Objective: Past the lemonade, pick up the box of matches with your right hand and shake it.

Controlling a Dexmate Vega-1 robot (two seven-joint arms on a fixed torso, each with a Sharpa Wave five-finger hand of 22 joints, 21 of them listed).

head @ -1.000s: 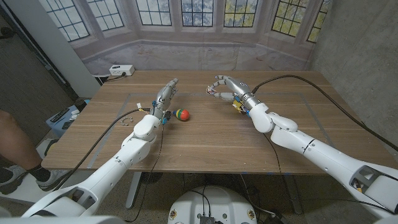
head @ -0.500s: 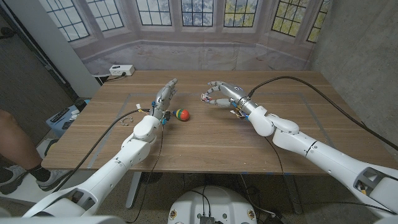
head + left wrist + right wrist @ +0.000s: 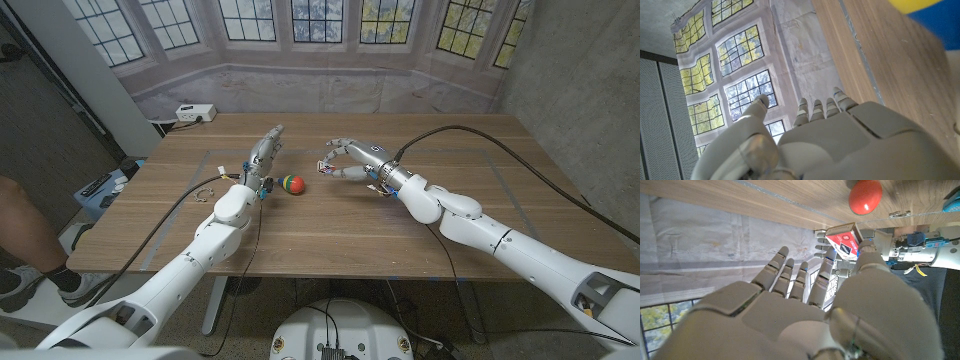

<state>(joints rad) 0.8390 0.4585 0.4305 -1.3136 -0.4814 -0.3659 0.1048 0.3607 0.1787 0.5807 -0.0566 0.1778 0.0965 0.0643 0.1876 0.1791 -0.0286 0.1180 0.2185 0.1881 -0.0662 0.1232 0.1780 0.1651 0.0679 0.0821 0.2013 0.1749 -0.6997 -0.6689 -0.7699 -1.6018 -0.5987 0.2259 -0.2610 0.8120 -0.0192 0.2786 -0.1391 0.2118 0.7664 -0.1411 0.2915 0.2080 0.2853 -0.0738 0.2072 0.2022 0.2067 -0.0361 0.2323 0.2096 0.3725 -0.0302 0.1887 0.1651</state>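
Wooden desk under a bay of leaded windows

Right robot hand hovers above the desk, pinching the red box of matches at its fingertips, just beside a multicoloured ball. Left robot hand, fingers straight and empty, stands nearby; a white box sits farther back.

Multicoloured ball, white power strip

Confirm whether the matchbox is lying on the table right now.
No: the right robot hand pinches the matchbox between thumb and fingers, up off the table.
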